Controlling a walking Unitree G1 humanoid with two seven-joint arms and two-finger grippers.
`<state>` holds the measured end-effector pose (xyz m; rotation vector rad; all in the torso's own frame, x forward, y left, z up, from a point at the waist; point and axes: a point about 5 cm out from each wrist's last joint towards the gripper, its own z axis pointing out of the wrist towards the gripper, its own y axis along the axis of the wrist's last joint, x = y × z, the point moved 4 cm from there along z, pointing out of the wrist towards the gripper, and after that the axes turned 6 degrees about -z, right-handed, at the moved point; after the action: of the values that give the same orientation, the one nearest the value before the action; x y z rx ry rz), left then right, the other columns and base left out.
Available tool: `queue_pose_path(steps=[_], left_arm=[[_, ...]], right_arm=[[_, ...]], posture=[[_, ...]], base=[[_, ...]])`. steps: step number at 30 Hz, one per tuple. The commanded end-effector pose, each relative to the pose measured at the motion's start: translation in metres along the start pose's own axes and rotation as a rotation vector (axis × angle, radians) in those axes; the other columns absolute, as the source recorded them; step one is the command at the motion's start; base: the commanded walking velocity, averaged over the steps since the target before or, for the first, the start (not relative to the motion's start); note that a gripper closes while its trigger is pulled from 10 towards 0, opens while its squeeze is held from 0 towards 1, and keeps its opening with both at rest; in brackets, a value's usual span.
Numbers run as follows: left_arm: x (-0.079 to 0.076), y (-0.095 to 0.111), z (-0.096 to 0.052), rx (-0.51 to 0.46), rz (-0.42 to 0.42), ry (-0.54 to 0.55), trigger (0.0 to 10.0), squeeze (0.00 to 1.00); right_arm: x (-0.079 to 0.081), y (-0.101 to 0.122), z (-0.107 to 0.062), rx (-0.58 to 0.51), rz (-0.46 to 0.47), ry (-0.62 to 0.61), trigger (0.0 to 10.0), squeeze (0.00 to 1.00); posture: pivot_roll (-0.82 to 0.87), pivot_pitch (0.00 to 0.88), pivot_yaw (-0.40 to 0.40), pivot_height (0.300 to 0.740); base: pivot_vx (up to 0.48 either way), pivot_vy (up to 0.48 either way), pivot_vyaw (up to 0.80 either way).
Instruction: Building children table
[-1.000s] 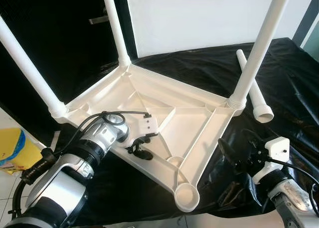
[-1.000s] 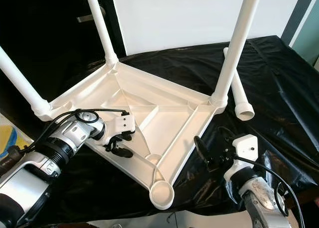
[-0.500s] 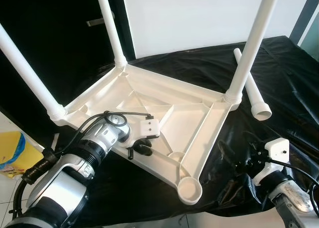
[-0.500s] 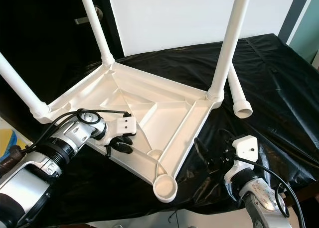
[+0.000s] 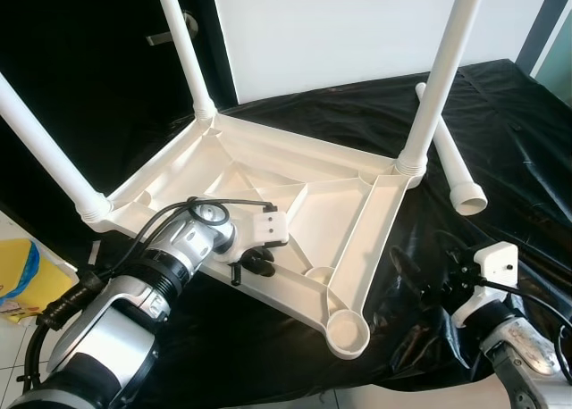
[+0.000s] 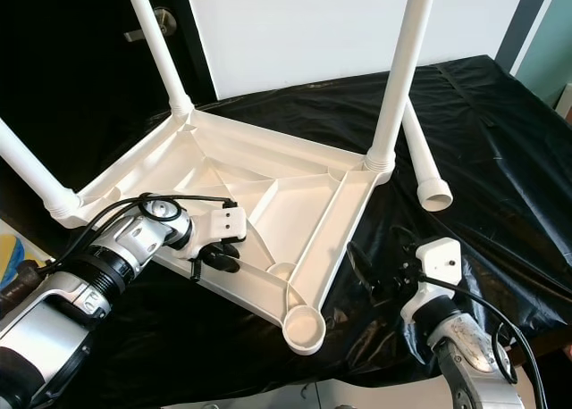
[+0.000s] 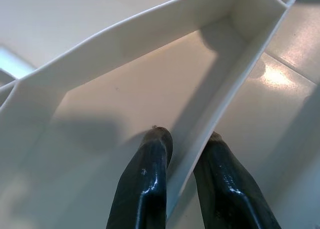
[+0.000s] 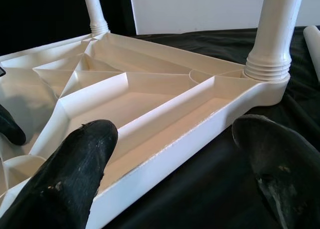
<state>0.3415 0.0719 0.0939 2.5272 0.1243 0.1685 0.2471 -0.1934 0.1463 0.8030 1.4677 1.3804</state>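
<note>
Tabletop [image 5: 295,190] rib pinched in left claw [image 7: 187,154]; right claw [image 8: 172,164] gapes beside its edge

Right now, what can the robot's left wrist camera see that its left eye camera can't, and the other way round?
The left wrist view shows close up the two black fingers pinching a thin white rib inside the upside-down table.

The left eye view shows three legs standing up, the loose leg on the black cover, the empty corner socket, and the right gripper nearby.

Both show the white table underside and the left gripper.
</note>
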Motion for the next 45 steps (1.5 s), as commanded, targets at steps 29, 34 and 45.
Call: queue_pose_path(steps=[29,34,45], left_arm=[[-0.032,0.047,0.009,-0.25,-0.114,0.275,10.0,0.0],[-0.039,0.057,0.011,-0.301,-0.095,0.243,10.0,0.58],[-0.039,0.079,-0.009,-0.462,-0.039,0.253,10.0,1.0]], right_arm=[[-0.015,0.0,0.01,-0.019,-0.019,-0.101,10.0,0.0],[-0.024,0.002,0.013,-0.034,-0.028,-0.172,10.0,0.0],[-0.057,0.002,0.019,-0.03,-0.052,-0.448,10.0,0.0]], posture=[[-0.05,0.053,0.087,0.74],[-0.05,0.05,0.09,0.74],[-0.04,0.038,0.086,0.74]], base=[[0.0,0.0,0.0],[0.0,0.0,0.0],[0.0,0.0,0.0]])
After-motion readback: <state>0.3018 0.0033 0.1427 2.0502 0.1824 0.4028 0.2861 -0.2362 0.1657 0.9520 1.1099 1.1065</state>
